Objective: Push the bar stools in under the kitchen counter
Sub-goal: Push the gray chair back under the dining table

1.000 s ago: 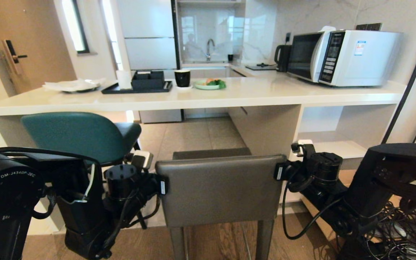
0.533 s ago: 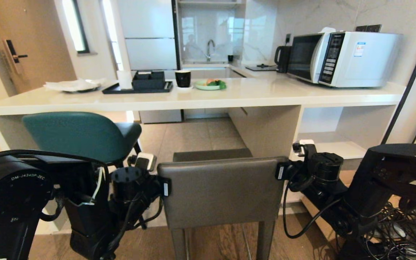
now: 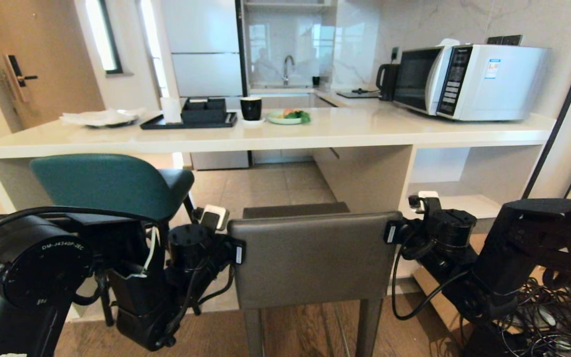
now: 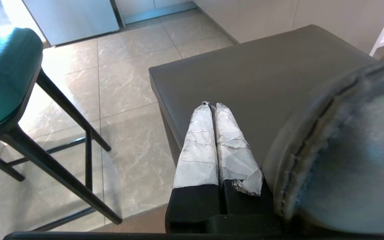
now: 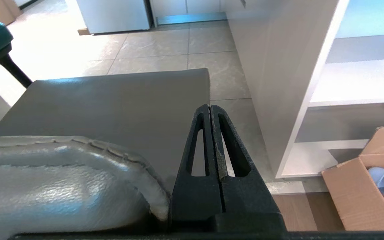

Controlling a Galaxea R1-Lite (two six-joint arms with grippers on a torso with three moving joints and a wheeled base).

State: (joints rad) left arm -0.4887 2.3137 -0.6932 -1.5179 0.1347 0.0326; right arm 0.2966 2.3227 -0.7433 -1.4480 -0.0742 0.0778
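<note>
1. Grey padded leatherette fills the near ground: the dark grey square-backed bar stool [image 3: 310,258] stands right in front of the robot, its seat short of the counter edge, not yet tucked under.
2. On one side edge of that backrest sits the left gripper [image 4: 212,110], its taped fingers [image 4: 198,143] pressed together on nothing, lying along the stool's flank above the seat.
3. Over on the opposite edge, the right gripper [image 5: 210,111] mirrors it, black ribbed fingers [image 5: 197,146] clenched empty, tight against the backrest's stitched corner.
4. Handling call: the backrest is soft on the surface but looks stiff in the frame, and a tall stool is top-heavy. Bracketing both side edges and pushing evenly should keep it straight; a lopsided shove could twist or tip it, and the tapered legs may catch where wood floor meets tile.
5. Further left, the teal curved-back padded stool on thin black legs [image 3: 109,186] stands just beneath the slab.
6. Beyond both runs the long off-white stone-look kitchen counter [image 3: 285,136], open underneath ahead of the grey stool.
</note>
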